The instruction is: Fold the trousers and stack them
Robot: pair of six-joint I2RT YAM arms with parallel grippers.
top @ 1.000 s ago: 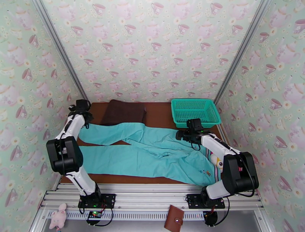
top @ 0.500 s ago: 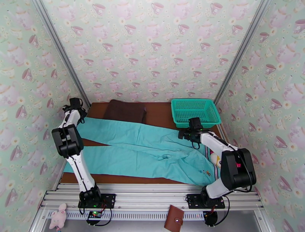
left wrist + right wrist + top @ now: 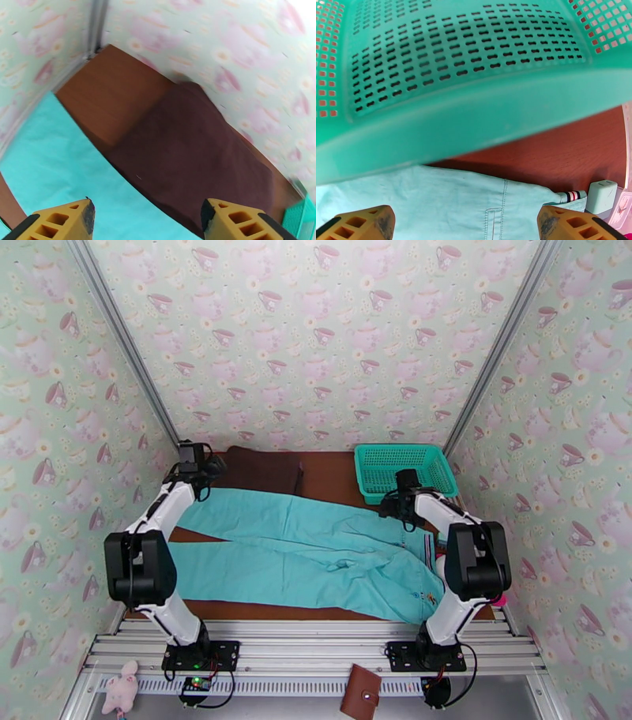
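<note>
The left gripper [image 3: 147, 211], shut at the far leg end a moment ago, now stands open and empty at upper left, and the right gripper [image 3: 466, 219] is open by the basket [image 3: 399, 448], so the trousers [image 3: 300, 548] lie spread flat mid-frame, apparently ready for folding.

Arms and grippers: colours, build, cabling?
Left arm and right arm: white links, bulky black joint housings, black bases. Thin black cables loop near the wrists. Left gripper and right gripper: yellow-orange fingers with square cut-outs, dark scuffed tips.
</note>
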